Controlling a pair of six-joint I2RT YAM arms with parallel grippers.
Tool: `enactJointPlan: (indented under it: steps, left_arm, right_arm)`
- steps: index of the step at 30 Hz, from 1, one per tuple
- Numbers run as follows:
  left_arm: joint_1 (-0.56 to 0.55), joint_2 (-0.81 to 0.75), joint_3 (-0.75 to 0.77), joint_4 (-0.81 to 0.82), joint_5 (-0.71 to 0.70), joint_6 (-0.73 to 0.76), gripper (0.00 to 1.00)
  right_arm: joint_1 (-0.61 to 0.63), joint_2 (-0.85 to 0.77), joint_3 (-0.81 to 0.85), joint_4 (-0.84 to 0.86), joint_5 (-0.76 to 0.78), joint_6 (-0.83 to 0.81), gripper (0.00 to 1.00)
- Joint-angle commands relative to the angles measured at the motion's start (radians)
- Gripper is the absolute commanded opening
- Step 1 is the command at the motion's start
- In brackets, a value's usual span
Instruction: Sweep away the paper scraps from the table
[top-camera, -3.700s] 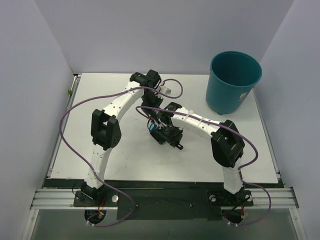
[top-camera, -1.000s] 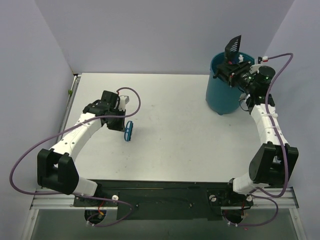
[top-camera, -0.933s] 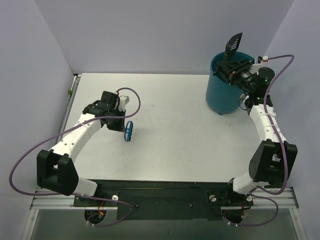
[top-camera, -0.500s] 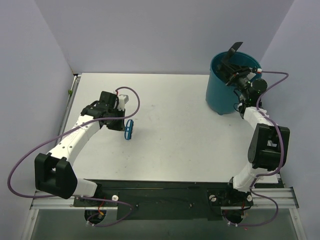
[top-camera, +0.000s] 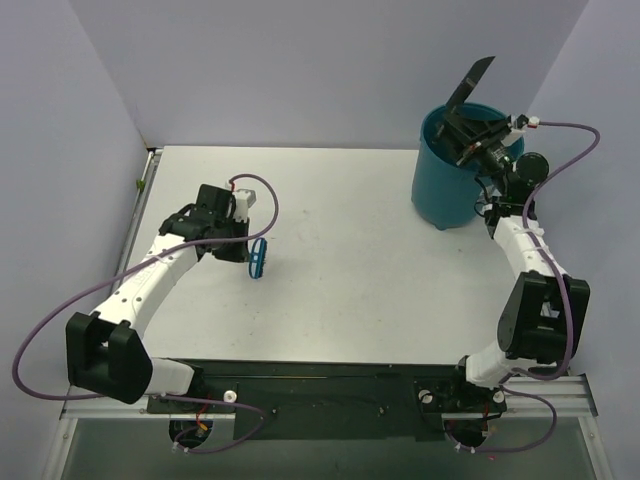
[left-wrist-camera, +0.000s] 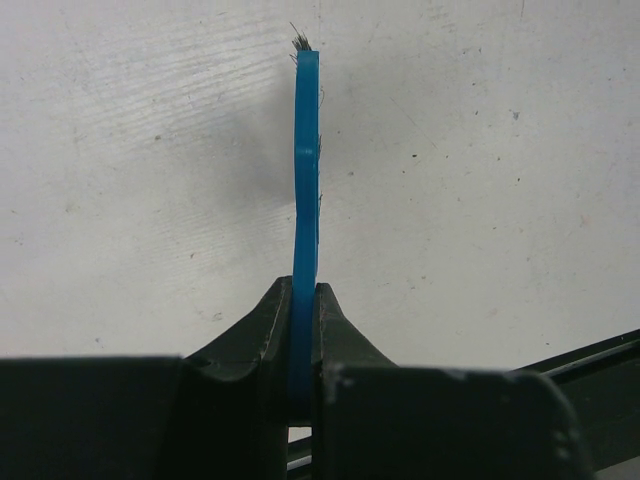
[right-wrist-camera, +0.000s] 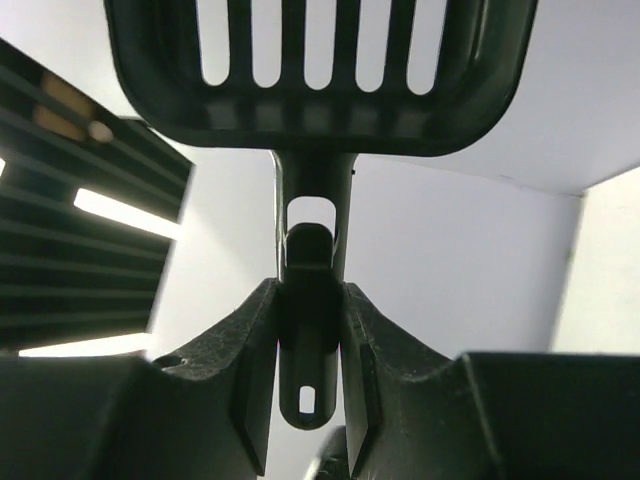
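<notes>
No paper scraps show on the white table (top-camera: 380, 270) in any view. My left gripper (top-camera: 243, 243) hangs over the table's left part, shut on the small blue hand brush (top-camera: 259, 260). Seen from the left wrist, the brush (left-wrist-camera: 306, 170) stands edge-on between the closed fingers of the left gripper (left-wrist-camera: 304, 300), above bare tabletop (left-wrist-camera: 480, 200). My right gripper (top-camera: 466, 118) is over the teal bin's (top-camera: 445, 195) mouth at the back right, shut on the handle of the black slotted scoop (top-camera: 470, 82), whose blade points up. The right wrist view shows the scoop (right-wrist-camera: 320, 110) with its handle clamped in the right gripper (right-wrist-camera: 308, 290).
The bin stands at the table's back right corner. A metal rail (top-camera: 330, 385) runs along the near edge with both arm bases on it. Purple cables (top-camera: 60, 310) loop off both arms. Lilac walls close in the left, back and right sides.
Both arms have left the table's middle. Over the last second the right gripper dipped the scoop over the bin's mouth and tilted it back up. The left arm barely shifted.
</notes>
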Motion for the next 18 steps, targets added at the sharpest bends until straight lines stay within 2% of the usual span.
enactJointPlan:
  steps: [1, 2, 3, 4, 5, 6, 7, 8, 10, 16, 18]
  left_arm:
    - [0.009, -0.062, -0.005, 0.069, 0.022, -0.001, 0.0]
    - [0.01, -0.067, -0.009, 0.076, 0.022, -0.002, 0.0]
    - [0.012, -0.073, -0.011, 0.076, 0.02, -0.002, 0.0]
    - [0.013, -0.076, -0.013, 0.082, 0.02, -0.004, 0.0]
    - [0.014, -0.081, -0.014, 0.082, 0.019, -0.005, 0.0]
    - [0.015, -0.082, -0.017, 0.085, 0.019, -0.005, 0.0]
    - [0.015, -0.087, -0.019, 0.087, 0.016, -0.005, 0.0]
    - [0.015, -0.088, -0.02, 0.09, 0.014, -0.005, 0.0]
    - [0.015, -0.095, -0.022, 0.093, 0.013, -0.007, 0.0]
    - [0.017, -0.102, -0.036, 0.107, 0.004, -0.012, 0.0]
    - [0.015, -0.104, -0.042, 0.115, 0.005, -0.018, 0.0]
  right_arm:
    - [0.046, -0.166, 0.079, -0.262, -0.096, -0.418, 0.0]
    - [0.078, -0.184, 0.102, -0.55, -0.096, -0.667, 0.0]
    - [0.122, -0.22, 0.179, -0.934, -0.059, -0.8, 0.0]
    - [0.149, -0.229, 0.229, -1.161, -0.017, -1.113, 0.0]
    - [0.231, -0.228, 0.351, -1.468, 0.129, -1.234, 0.0]
    - [0.273, -0.215, 0.412, -1.601, 0.281, -1.425, 0.0]
    - [0.354, -0.19, 0.482, -1.755, 0.337, -1.482, 0.0]
    - [0.391, -0.171, 0.513, -1.801, 0.414, -1.56, 0.0]
    - [0.465, -0.137, 0.541, -1.882, 0.506, -1.609, 0.0]
    - [0.655, -0.116, 0.422, -1.921, 0.88, -1.671, 0.0]
    - [0.693, -0.109, 0.374, -1.916, 0.925, -1.663, 0.0]
